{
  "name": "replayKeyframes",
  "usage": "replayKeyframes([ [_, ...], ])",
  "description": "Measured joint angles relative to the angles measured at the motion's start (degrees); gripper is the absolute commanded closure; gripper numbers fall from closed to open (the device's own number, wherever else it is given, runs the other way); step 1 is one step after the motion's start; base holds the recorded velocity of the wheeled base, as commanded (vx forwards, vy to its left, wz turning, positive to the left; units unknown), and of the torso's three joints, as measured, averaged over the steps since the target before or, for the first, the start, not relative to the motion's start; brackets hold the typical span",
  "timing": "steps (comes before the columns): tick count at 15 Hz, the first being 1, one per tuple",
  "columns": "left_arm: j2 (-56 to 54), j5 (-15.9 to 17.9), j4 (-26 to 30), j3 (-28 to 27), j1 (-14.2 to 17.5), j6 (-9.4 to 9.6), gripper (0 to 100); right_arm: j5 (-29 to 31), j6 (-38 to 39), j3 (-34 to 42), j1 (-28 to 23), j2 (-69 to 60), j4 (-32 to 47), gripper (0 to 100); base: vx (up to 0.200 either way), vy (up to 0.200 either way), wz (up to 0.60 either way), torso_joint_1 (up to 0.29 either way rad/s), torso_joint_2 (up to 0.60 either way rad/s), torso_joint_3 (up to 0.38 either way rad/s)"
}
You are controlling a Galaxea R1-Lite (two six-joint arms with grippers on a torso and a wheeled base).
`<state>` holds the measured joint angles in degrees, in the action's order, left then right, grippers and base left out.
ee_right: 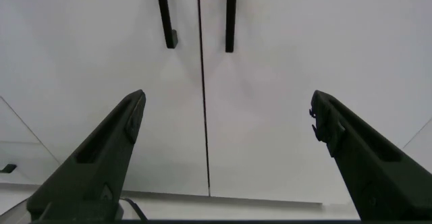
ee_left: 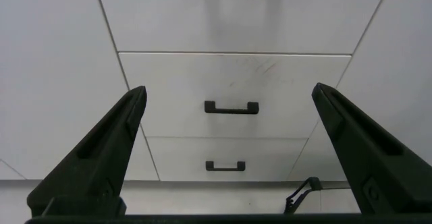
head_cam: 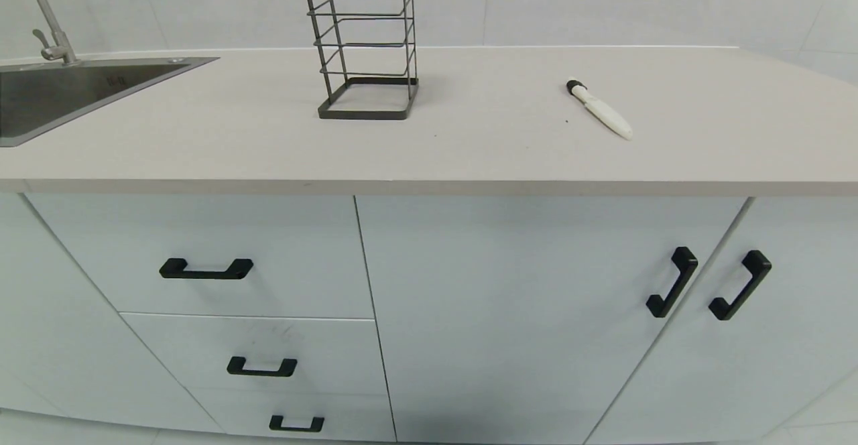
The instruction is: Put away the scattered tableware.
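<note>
Inspection: one utensil outstanding on the desk, both grippers empty.
The white-handled utensil (head_cam: 598, 109) with a black tip lies flat on the desk (head_cam: 469, 157), right of the wire rack (head_cam: 367, 43) and well apart from it. Judged light, rigid and smooth, so liable to slip; grip across the mid-handle. The left gripper (ee_left: 229, 92) faces the drawers (ee_left: 233, 75) and the right gripper (ee_right: 227, 96) faces the cabinet doors (ee_right: 270, 116), both with fingers spread wide.

Surface (head_cam: 482, 153): wire rack (head_cam: 367, 49) stands upright left of centre, white utensil (head_cam: 601, 110) lies well apart to its right, bare stretch between them. Sink (head_cam: 60, 96) recessed far left. Drawer handles (ee_left: 231, 107) protrude below.
</note>
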<state>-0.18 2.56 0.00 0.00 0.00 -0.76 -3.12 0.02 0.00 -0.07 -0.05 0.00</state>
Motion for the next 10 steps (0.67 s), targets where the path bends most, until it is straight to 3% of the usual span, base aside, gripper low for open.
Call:
replayKeyframes([
  [3, 0.0, 0.0, 0.0, 0.0, 0.0, 0.0, 0, 0.0, 0.0, 0.0, 0.0, 0.0, 0.0, 0, 0.0, 0.0, 0.0, 0.081, -0.11, -0.021],
  [6, 0.0, 0.0, 0.1, 0.0, 0.0, -0.02, 0, 0.1, 0.0, 0.0, 0.0, 0.0, 0.0, 0, 0.0, 0.0, 0.0, 0.232, -0.07, -0.123],
  [10, 0.0, 0.0, 0.0, 0.0, 0.0, -0.09, 0, 0.1, 0.0, 0.0, 0.0, 0.0, 0.0, 0, 0.0, 0.0, 0.0, 0.226, -0.56, -0.216],
])
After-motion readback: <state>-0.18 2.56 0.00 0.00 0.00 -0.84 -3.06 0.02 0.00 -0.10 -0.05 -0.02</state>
